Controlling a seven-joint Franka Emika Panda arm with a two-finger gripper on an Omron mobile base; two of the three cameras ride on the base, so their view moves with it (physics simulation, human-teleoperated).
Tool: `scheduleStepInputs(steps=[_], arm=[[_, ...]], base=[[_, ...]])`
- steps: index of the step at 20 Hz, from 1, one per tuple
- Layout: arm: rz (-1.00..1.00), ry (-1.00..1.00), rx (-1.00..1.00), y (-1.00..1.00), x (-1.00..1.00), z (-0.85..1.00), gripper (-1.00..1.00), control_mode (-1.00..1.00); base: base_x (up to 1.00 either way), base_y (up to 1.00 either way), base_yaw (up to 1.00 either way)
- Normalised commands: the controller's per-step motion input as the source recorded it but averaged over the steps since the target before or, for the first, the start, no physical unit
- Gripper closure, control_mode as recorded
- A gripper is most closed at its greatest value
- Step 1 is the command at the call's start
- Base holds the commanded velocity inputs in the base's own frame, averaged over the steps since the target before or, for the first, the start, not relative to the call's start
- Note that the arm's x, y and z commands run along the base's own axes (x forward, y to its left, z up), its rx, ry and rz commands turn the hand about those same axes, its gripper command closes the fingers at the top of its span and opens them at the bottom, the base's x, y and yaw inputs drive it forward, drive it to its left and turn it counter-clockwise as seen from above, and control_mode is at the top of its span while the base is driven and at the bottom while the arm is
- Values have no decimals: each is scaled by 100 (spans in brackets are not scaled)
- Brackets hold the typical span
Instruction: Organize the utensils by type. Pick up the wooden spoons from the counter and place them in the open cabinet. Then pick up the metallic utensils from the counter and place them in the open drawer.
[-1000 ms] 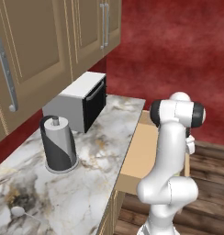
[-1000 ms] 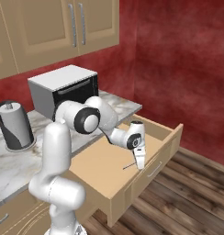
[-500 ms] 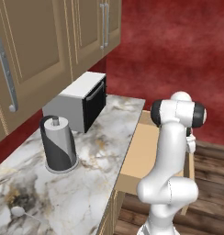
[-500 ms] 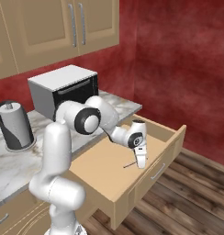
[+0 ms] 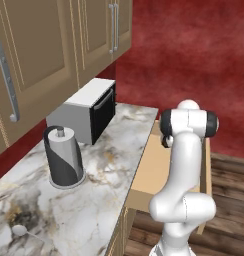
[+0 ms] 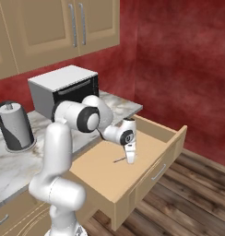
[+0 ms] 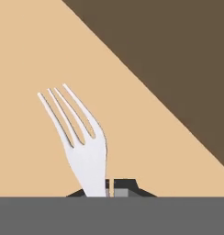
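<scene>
the thin silver-grey metal fork (image 7: 81, 147) is pinched by its handle in the claw (image 7: 109, 186), tines pointing away over the pale flat bottom of the wide light-tan wooden drawer (image 6: 100, 161). the claw (image 6: 131, 159) hangs low inside this open drawer. left of the drawer, on the white-grey marble surface (image 5: 94, 200), stand a dark paper towel holder (image 5: 63, 161) and a grey toaster oven (image 5: 86, 110).

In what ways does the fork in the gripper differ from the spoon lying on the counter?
The fork has four long tines; the spoon ends in a round bowl. The fork is clamped in the shut gripper above the open drawer; the spoon lies free on the counter. Both are slim pale metal utensils.
</scene>
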Motion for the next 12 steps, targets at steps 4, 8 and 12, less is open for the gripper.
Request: scheduleStepInputs(steps=[4,8,12], arm=[[0,10,22,5,55,-31,100,-100],[0,16,15,0,32,-49,100,-100],[0,9,0,0,28,-32,100,-100]], base=[[0,0,0],[0,0,0],[0,0,0]])
